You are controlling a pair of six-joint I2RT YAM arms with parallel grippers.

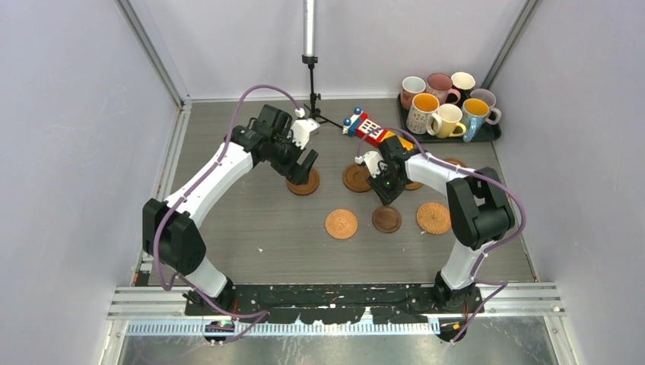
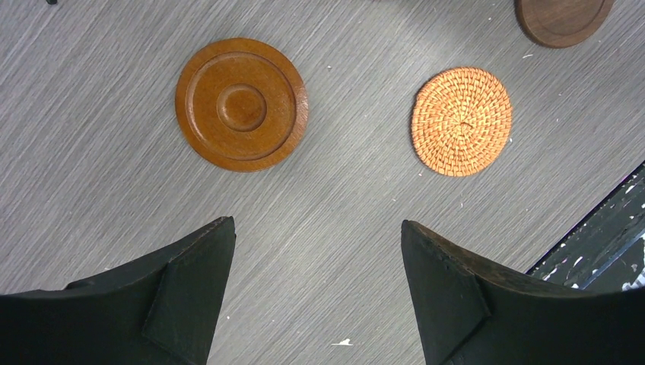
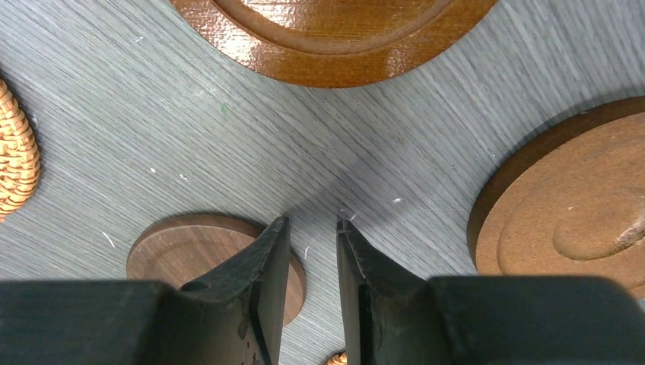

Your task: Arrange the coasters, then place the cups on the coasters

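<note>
Several round coasters lie on the grey table. A brown ringed coaster (image 1: pixel 356 178) (image 3: pixel 335 46) sits mid-table, and another brown coaster (image 1: pixel 303 183) (image 2: pixel 241 105) is half hidden under my left gripper (image 1: pixel 302 169) (image 2: pixel 317 228), which hovers wide open and empty. In front lie a woven orange coaster (image 1: pixel 341 223) (image 2: pixel 461 122), a dark coaster (image 1: pixel 386 219) (image 3: pixel 190 247) and a second woven coaster (image 1: pixel 433 217). My right gripper (image 1: pixel 387 198) (image 3: pixel 313 222) hangs low just beyond the dark coaster, a narrow empty gap between its jaws. The cups (image 1: pixel 441 106) stand clustered at the back right.
The cups stand on a black tray (image 1: pixel 487 135). A red-yellow toy block (image 1: pixel 369 128) lies behind the right gripper. A stand with a pole (image 1: pixel 309 76) rises at the back centre. Two more brown coasters (image 1: pixel 455 162) are partly hidden by the right arm. Walls close three sides.
</note>
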